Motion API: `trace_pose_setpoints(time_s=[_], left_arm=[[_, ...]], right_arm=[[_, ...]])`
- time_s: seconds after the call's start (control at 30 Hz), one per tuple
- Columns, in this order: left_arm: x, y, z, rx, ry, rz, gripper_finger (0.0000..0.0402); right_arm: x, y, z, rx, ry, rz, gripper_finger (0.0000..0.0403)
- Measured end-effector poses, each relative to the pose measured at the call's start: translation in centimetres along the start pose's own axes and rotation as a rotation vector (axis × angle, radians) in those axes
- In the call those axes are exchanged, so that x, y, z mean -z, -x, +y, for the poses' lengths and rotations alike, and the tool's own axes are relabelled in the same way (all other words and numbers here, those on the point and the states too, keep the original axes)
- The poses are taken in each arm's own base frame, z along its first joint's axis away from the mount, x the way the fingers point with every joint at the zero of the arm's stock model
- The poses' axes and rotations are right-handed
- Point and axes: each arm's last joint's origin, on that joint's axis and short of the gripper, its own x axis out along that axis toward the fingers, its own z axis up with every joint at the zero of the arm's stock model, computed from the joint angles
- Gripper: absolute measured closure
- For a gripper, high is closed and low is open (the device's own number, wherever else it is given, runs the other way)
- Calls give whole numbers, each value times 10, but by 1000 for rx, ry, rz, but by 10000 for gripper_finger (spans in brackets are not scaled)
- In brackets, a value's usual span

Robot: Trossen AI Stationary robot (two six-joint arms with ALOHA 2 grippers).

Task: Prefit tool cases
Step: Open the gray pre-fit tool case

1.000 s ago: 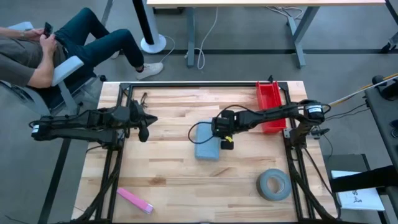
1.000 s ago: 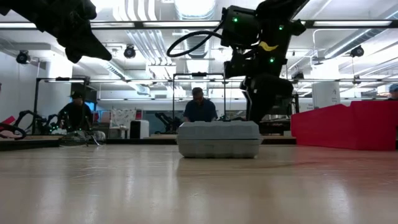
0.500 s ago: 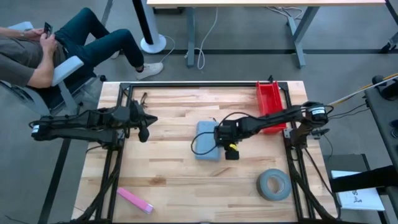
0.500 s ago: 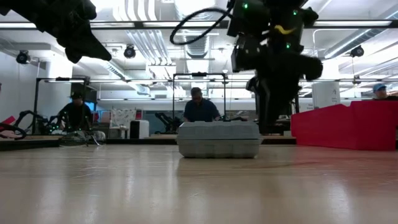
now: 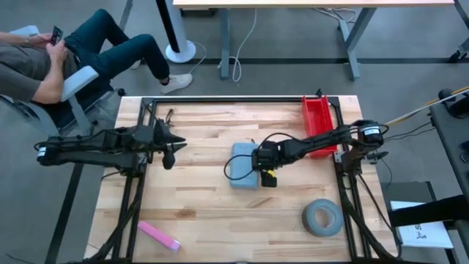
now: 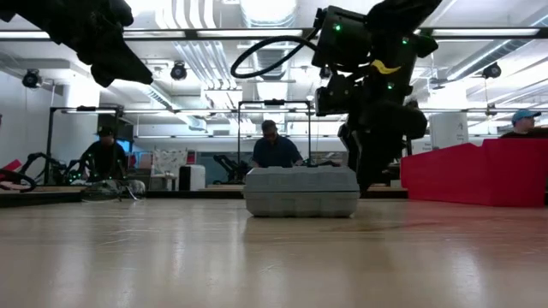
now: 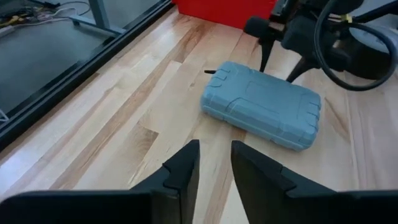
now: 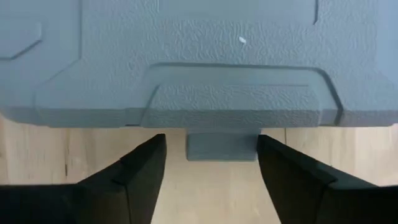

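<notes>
Now, from above: the case (image 5: 244,166) lies shut at centre frame on the table (image 5: 212,213), with the right gripper (image 5: 267,177) just beside its right long edge. The left gripper (image 5: 168,154) waits at left of centre, well apart. Open wood surrounds the case; the red bin (image 5: 319,125) sits upper right, the tape roll (image 5: 322,218) lower right, a pink bar (image 5: 159,236) lower left.

Low view: the case (image 6: 301,192) sits flat at mid-frame, the right gripper (image 6: 377,150) hanging close by its right end.

Left wrist view: its jaws stand slightly parted on nothing, the case (image 7: 261,104) ahead at upper centre, clear table between.

Right wrist view: jaws spread wide, empty, straddling the latch tab (image 8: 222,145) on the case (image 8: 199,56) wall.

My read: the latch step is in hand. Next calls for easing in squarely on that tab, with the case free to slide left.
</notes>
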Motion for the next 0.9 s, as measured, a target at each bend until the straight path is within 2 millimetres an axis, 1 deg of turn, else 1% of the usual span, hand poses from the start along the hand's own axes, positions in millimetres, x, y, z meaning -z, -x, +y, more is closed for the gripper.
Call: trace_pose_setpoints(time_s=[0.17, 0.3, 0.47, 0.7, 0.9], left_arm=[[0, -1, 0, 5, 0, 6, 287], [0, -1, -1, 11, 2, 10, 282], [0, -1, -1, 25, 7, 13, 286], [0, -1, -1, 25, 7, 13, 293], [0, -1, -1, 30, 7, 15, 291]], right_arm=[[0, -2, 0, 0, -11, -15, 157], [5, -5, 0, 1, -12, -11, 158], [9, -8, 0, 2, -34, 2, 161], [6, -9, 0, 25, -41, -36, 149], [8, -11, 0, 26, -43, -49, 165]])
